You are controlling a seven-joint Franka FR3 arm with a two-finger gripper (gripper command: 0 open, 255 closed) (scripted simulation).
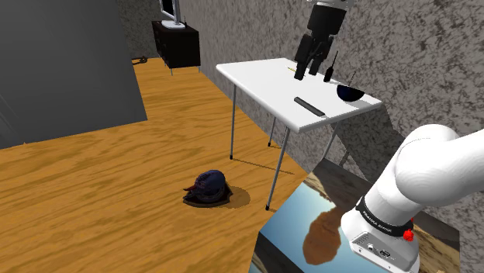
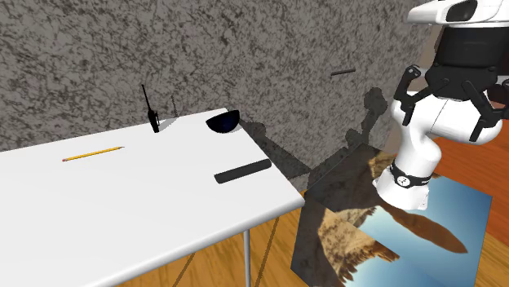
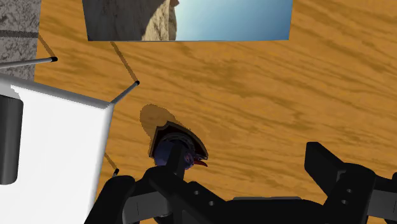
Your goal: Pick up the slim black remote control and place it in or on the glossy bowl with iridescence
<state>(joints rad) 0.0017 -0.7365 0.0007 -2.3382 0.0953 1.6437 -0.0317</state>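
- My fingers (image 3: 337, 181) are standing wide apart, holding nothing, ready to span a slim body. I am hanging high, out past the edge of the counter (image 1: 256, 81).
- The remote (image 1: 309, 106) is lying flat near that edge, which I judge suits a top-down grasp.
- Beyond it, the bowl (image 1: 349, 94) is sitting upright at the counter's back corner, mouth up to receive.

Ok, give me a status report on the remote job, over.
Gripper open, holding nothing, up off the table. Remote lies flat on the table, untouched. Nothing between it and the bowl.
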